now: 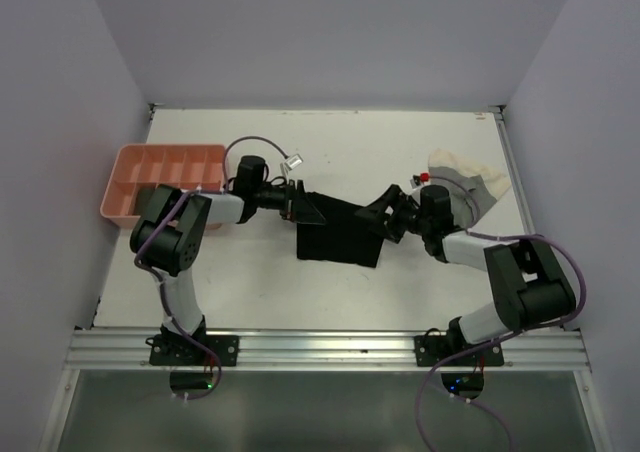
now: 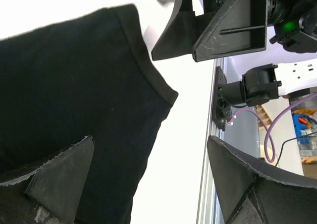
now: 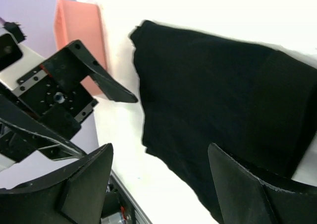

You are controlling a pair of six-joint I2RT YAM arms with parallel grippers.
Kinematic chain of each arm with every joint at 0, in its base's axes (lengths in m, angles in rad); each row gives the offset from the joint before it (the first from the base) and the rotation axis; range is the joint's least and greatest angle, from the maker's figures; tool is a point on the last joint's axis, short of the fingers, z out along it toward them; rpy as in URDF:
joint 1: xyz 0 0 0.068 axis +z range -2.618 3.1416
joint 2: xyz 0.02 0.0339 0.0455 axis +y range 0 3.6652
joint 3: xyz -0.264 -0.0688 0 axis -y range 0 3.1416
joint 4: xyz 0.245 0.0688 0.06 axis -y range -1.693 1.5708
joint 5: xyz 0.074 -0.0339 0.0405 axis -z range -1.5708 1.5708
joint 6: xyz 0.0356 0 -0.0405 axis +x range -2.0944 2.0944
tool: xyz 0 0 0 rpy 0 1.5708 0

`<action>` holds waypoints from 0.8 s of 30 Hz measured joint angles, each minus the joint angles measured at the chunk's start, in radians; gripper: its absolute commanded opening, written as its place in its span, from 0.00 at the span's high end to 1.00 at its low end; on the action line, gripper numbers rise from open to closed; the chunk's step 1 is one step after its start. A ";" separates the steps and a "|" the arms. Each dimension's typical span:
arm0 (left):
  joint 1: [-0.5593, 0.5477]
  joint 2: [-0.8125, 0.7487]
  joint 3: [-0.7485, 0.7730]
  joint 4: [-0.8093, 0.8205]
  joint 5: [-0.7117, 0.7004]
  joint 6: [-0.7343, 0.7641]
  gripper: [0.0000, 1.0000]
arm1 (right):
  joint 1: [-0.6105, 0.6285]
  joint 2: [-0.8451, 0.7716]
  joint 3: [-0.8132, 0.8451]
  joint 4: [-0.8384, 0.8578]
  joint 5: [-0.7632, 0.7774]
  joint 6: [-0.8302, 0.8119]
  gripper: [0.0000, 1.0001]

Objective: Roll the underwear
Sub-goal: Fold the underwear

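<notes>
While both arms hang low over the middle of the worktop, the black underwear lies flat and unrolled between them. The left end effector sits over its far left corner and the right end effector at its right edge. Both sets of jaws are spread wide, with nothing gripped on either side.

From the left wrist, one fingertip is above cloth and the other is above bare white surface, so it straddles the hem. That looks like a good start for a pinch. I'd say the roll wants both ends taken on the same edge, level with each other, then turned over tight. A lopsided grab would likely give a cone rather than a roll.

The fabric is a thin matte knit with a thicker bound hem running to a soft corner. It should sag and slide on this smooth top. The cream and grey underwear sits crumpled at the far right. The pink tray, rigid and ribbed into compartments, stands well to the left.
</notes>
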 measured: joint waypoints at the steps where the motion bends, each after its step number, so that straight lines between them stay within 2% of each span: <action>1: 0.000 0.000 -0.006 0.000 0.000 0.002 0.00 | 0.000 0.006 -0.003 -0.005 0.002 -0.005 0.19; 8: 0.008 0.068 -0.057 0.013 -0.002 0.005 0.00 | -0.002 0.103 -0.018 0.012 -0.012 -0.032 0.20; 15: 0.013 0.057 -0.053 -0.011 0.011 0.045 0.00 | -0.001 0.083 -0.010 -0.009 -0.019 -0.101 0.23; 20: 0.014 -0.038 -0.020 -0.185 -0.030 0.201 0.00 | 0.000 -0.110 0.075 -0.268 -0.012 -0.305 0.25; 24: 0.013 -0.171 0.059 -0.394 -0.106 0.483 0.00 | 0.053 -0.288 0.220 -0.453 0.054 -0.544 0.28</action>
